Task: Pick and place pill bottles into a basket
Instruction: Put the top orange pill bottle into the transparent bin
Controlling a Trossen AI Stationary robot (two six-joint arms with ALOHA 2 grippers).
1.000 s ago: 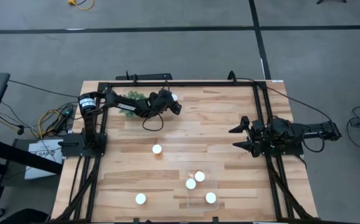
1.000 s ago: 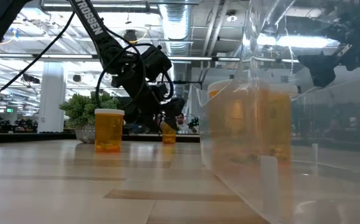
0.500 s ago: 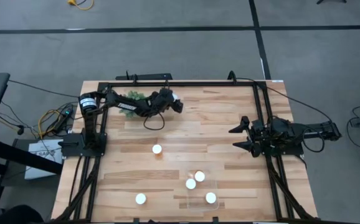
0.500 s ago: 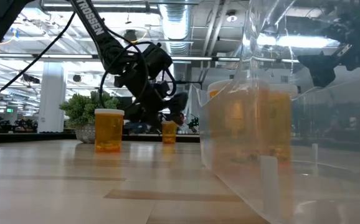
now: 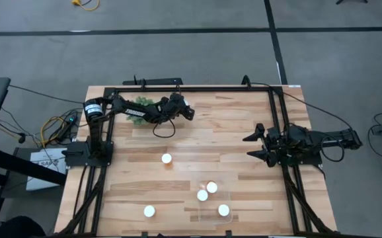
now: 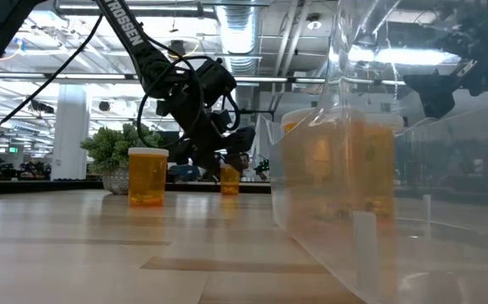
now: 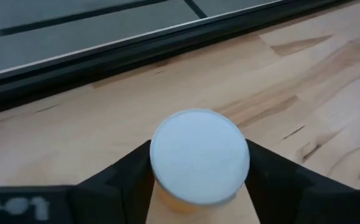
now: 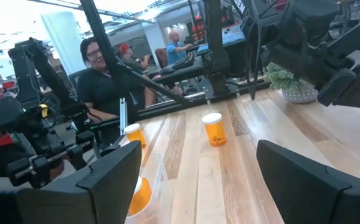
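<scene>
My left gripper (image 5: 183, 109) is at the table's far side, next to the green plant (image 5: 140, 104). It is shut on an orange pill bottle with a white cap (image 7: 198, 155), which the gripper partly hides in the high view. The bottle stands on the table in the low view (image 6: 229, 180). One bottle (image 5: 166, 158) stands mid-table and one (image 5: 149, 211) stands near the front edge. Three caps (image 5: 211, 188) show at or in the clear basket (image 5: 207, 215). My right gripper (image 5: 256, 147) is open and empty at the right side. My left gripper pinches the bottle's orange body just under the cap (image 7: 167, 202) between its two fingers (image 7: 127, 177). One finger is on either side. The fingers slant down from above and from the table's left. The bottle is upright with its base on the table (image 6: 229, 192).
A black metal frame (image 5: 197, 88) runs along the table's far edge and down both sides. The plant in its pot (image 6: 117, 156) stands just left of the held bottle. In the low view the clear basket (image 6: 379, 169) is close to the camera. People show in the room behind (image 8: 105, 68).
My left gripper has shifted a little toward the far edge and over the bottle. The bottle's white cap showed beside the gripper in the high view and still shows now. The bottle has stayed standing in the same place on the table.
</scene>
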